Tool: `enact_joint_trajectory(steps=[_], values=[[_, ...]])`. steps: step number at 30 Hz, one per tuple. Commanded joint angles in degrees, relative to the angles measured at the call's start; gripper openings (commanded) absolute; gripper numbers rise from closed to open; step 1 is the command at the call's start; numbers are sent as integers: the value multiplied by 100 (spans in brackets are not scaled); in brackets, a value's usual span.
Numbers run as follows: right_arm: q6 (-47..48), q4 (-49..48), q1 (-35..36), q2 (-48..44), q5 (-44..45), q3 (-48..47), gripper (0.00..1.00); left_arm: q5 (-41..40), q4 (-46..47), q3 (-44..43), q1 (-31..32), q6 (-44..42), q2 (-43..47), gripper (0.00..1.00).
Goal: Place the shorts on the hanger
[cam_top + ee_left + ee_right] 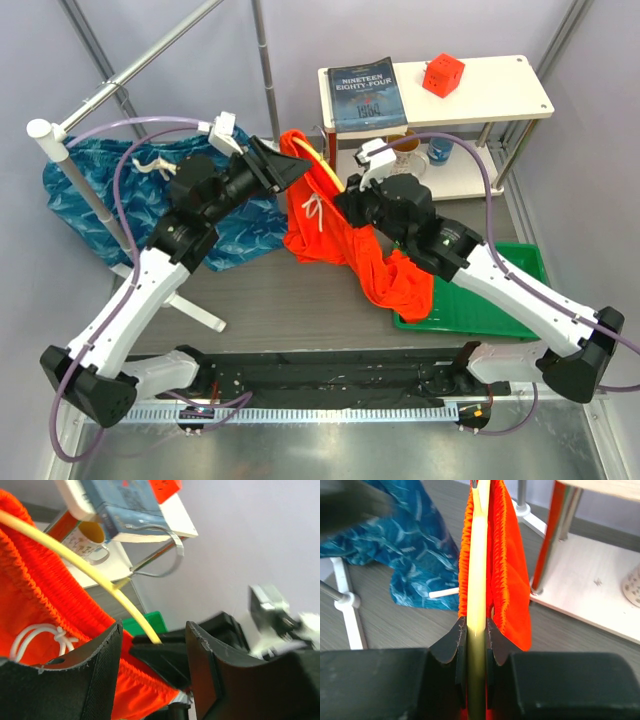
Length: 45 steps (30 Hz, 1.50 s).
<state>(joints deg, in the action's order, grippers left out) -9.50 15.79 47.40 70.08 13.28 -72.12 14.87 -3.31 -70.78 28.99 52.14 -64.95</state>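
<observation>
With my right gripper [475, 630] clamped on the stiff hanger [476, 570] mid-frame and left gripper [154, 632] gaping, I'd take the limp, light shorts [345, 252] by their ribbed waistband.

Bright orange-red shorts [340, 250] with a white drawstring hang bunched above the middle of the table [260, 290], elastic waistband gathered on both sides of a thin yellow hanger [479, 570] (its metal hook bare of fabric), one leg trailing low.
</observation>
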Motion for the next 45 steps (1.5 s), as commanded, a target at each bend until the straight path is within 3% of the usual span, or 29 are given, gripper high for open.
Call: enact_joint_trajectory(steps=[1, 11, 22, 27, 29, 33, 34, 36, 40, 43, 45], values=[[-44, -1788, 331, -65, 684, -452, 1, -511, 225, -58, 27, 604, -299, 52], [-236, -1983, 516, 444, 1194, -839, 1, -705, 480, -357, 379, 692, -738, 48], [-316, -2212, 543, 858, 1203, -1234, 1, -802, 858, -383, 388, 640, -949, 33], [-228, -2317, 543, 954, 1142, -1270, 1, -687, 1025, -646, 414, 780, -1195, 32], [-176, -2326, 543, 937, 1159, -1261, 1, -679, 1061, -787, 414, 789, -1274, 27], [-17, -2440, 543, 876, 1195, -1261, 1, -775, 876, -1103, 405, 930, -1433, 0], [44, -2458, 543, 841, 1186, -1287, 1, -810, 859, -1139, 405, 886, -1433, 0], [88, -2449, 534, 797, 1186, -1314, 13, -854, 867, -1270, 370, 789, -1485, 0], [203, -2213, 543, 647, 1133, -1428, 53, -1319, 350, -1859, 204, 885, -1766, 0], [264, -2002, 543, 436, 1150, -1410, 65, -1715, 51, -2421, 72, 1061, -2047, 0], [334, -1870, 543, 253, 1151, -1375, 66, -2169, -64, -2747, 71, 1297, -2171, 0]])
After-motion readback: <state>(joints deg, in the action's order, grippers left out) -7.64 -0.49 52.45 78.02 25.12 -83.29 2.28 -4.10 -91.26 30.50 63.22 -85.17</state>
